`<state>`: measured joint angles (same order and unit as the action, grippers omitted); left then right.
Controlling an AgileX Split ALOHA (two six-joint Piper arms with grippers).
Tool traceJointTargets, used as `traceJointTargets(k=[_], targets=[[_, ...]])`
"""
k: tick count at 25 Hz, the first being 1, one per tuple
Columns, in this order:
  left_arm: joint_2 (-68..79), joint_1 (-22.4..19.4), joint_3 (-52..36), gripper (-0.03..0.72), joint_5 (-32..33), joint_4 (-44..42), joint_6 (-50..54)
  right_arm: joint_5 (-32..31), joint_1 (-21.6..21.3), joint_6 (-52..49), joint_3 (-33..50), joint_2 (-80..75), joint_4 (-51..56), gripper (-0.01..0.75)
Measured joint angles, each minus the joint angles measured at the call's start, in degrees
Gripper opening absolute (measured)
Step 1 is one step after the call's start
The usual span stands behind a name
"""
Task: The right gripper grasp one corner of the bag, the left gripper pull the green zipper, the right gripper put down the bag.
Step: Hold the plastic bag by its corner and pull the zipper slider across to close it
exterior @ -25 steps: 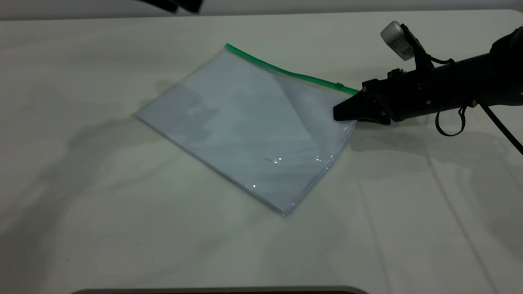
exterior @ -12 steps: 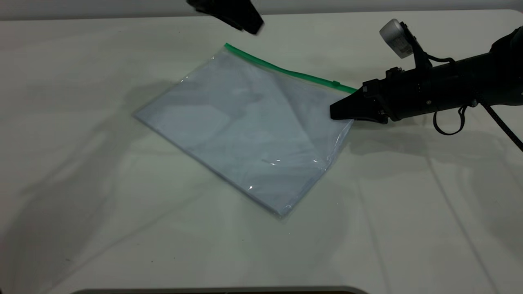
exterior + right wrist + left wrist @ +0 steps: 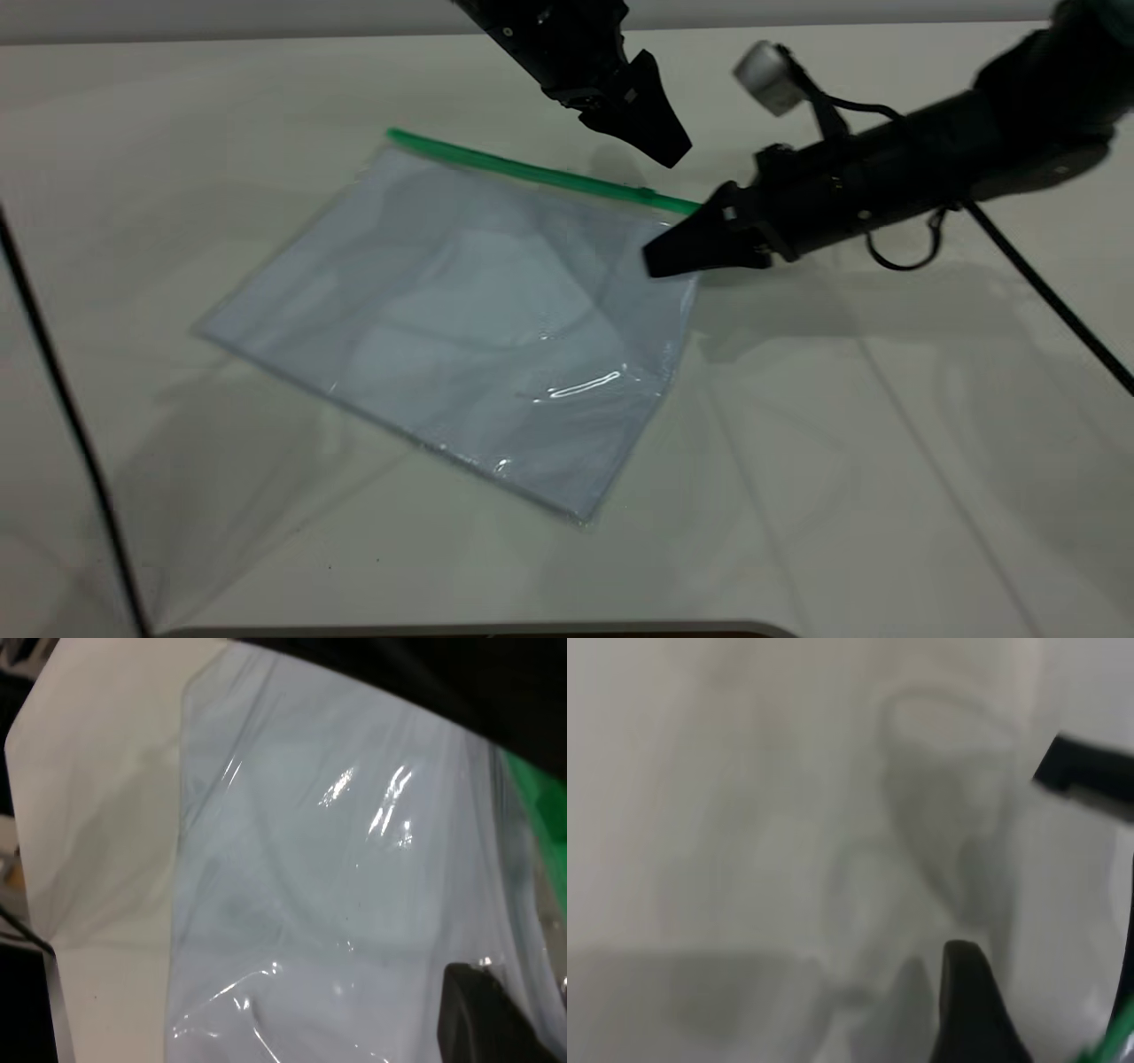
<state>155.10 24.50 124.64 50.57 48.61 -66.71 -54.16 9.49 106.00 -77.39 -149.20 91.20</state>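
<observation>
Both arms are black — the right gripper tapered, topped by a silver-white cylinder and looped cable; the left gripper narrow, pointed, with small screws.

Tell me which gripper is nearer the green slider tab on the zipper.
Left. The left gripper hovers just above and behind the green slider tab, not touching it. The right gripper sits in front of the tab, shut on the corner of the bag.
</observation>
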Motion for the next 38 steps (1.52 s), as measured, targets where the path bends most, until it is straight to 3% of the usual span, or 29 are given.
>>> traceJointTargets(k=[10, 18, 26, 38], targets=[[0.00, 0.00, 0.05, 0.494, 2.88, -3.03, -0.13, 0.31, 0.32, -1.03, -0.69, -0.06, -1.01, 0.036], [0.90, 0.00, 0.11, 0.416, 2.88, -3.05, -0.13, 0.43, 0.32, -1.03, -0.71, -0.06, -1.00, 0.036], [1.62, 0.00, 0.28, 0.398, 2.88, -3.05, -0.11, 0.45, 0.32, -1.16, -0.76, -0.17, -1.00, 0.036], [2.10, 0.00, 0.31, 0.233, 3.05, -2.89, -0.11, 0.56, 0.32, -1.16, -0.82, -0.23, -1.00, 0.036]])
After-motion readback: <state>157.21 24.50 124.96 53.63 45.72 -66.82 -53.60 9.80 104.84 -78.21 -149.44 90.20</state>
